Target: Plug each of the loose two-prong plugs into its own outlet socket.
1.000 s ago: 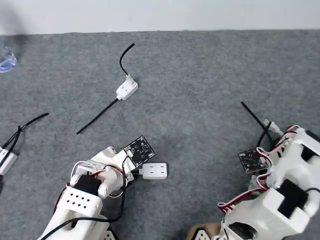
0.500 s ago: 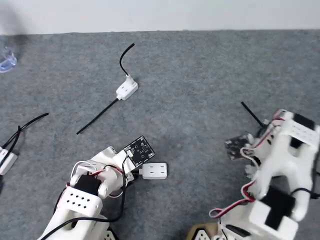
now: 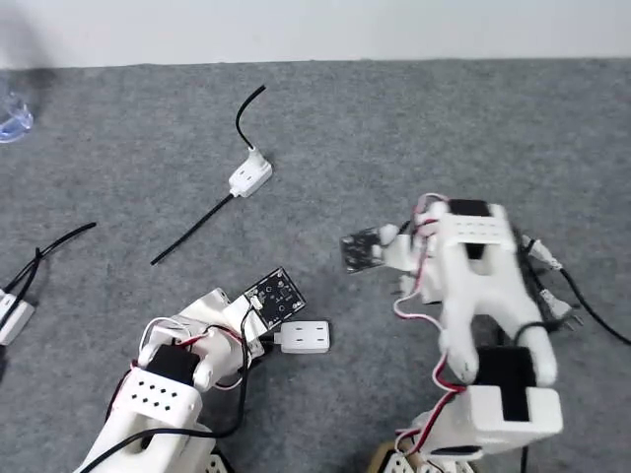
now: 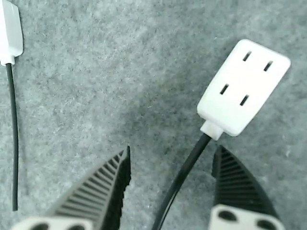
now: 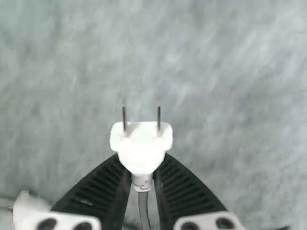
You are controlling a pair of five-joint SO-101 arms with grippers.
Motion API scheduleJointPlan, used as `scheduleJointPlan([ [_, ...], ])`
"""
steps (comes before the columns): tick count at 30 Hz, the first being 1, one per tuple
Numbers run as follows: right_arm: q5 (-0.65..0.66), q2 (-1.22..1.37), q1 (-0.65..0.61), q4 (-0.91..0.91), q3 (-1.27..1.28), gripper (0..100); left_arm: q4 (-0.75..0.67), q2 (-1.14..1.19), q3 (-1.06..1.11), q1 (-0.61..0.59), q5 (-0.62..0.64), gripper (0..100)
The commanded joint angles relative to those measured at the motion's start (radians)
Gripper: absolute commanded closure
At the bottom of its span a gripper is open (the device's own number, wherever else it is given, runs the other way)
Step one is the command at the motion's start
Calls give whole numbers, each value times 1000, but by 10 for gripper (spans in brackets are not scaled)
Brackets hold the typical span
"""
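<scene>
1. Evidently the left gripper point(image 4: 172, 155) is parked just behind the socket point(image 4: 243, 86) to steady it. Its jaws stand wide, one on either side of the cord point(image 4: 184, 175), and as far as I can see they touch neither cord nor socket.
2. The socket lies flat on the mat point(image 3: 394, 138) with its slotted face showing, which looks meant to leave the slots free for prongs.
3. The right gripper point(image 5: 140, 167) is closed narrow on a plug point(image 5: 140, 139). It grips at the neck where the wire leaves, so the two prongs point straight ahead, bare and ready to lead.
4. From above, the right arm point(image 3: 473, 266) hangs to the right of the socket and well apart from it, so I judge the plug is not yet lined up.
5. A second socket point(image 3: 249, 175) lies beyond the first, farther from the arms, with a plug already in it.
</scene>
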Motion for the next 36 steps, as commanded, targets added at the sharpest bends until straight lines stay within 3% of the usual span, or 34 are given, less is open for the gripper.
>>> scheduleJointPlan([
  [1,-66,1,-47,-53,23,990,-21,-5,-4,0,8,739],
  [7,-115,1,-45,-133,107,972,-21,-5,-4,0,8,739],
  [16,-114,-10,-58,-128,130,712,-23,-5,-2,0,8,739],
  [36,-126,-10,-120,-124,107,711,-23,-5,-2,2,8,739],
])
